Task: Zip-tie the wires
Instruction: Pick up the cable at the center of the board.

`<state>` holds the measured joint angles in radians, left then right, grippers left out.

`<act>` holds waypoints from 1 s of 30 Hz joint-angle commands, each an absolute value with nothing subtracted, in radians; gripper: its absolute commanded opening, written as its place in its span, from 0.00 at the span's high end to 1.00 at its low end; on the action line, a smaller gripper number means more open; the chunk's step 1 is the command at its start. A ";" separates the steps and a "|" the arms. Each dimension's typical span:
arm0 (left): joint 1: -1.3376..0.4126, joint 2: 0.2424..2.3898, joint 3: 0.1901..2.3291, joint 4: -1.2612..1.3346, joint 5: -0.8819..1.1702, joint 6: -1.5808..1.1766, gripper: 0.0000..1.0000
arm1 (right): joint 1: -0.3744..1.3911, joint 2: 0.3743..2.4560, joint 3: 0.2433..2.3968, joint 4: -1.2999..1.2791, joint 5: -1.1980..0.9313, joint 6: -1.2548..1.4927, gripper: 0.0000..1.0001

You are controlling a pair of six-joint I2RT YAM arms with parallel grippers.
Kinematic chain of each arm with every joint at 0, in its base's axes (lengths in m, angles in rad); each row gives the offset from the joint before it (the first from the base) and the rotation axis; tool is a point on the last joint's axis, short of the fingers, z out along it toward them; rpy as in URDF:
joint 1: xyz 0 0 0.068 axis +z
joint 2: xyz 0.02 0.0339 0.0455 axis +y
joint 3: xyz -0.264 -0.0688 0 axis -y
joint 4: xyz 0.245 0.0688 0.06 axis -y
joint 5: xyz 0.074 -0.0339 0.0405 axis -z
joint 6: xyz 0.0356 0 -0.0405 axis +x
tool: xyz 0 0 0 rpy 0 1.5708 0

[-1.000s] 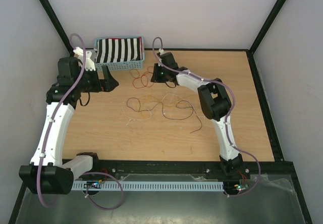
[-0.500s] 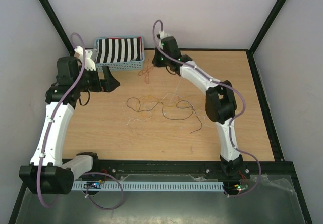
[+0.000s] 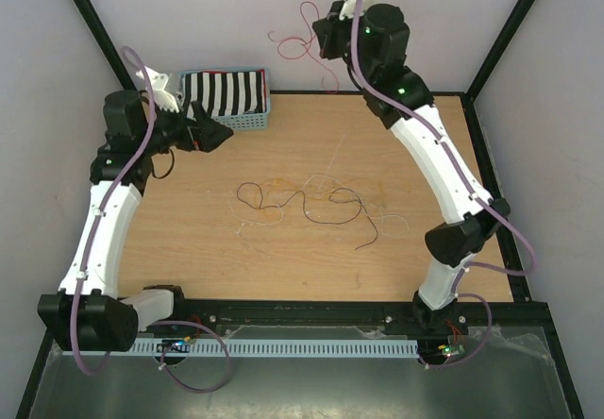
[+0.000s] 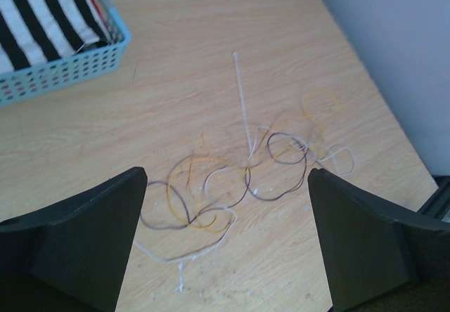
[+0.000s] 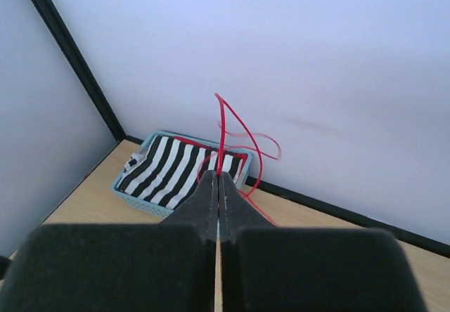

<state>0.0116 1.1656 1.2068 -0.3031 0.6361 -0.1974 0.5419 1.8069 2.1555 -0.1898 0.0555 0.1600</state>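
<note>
Right pincer (image 5: 218,177) clamped tight on red wire (image 5: 221,133), raised high; left pincer (image 4: 226,177) wide apart, empty, above other wires (image 4: 247,180).

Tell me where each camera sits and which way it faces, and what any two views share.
Top external: above and behind the bases, looking down on the table; both arms show.
Left wrist: on the left arm, looking down across the table at the loose wires; the open left gripper frames them.
Right wrist: held high, facing the back wall; the right gripper is shut on a red wire.
Shared: both wrist views show the blue basket.
</note>
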 commanded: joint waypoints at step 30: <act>-0.233 1.053 0.949 0.006 0.583 -0.423 0.01 | 0.542 1.192 1.848 -0.368 -0.215 0.120 1.00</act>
<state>-0.2287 1.1027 0.9867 -0.0505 0.6144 -0.2779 0.5419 1.2091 1.8557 -0.3622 -0.1635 0.1085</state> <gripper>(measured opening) 0.988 0.012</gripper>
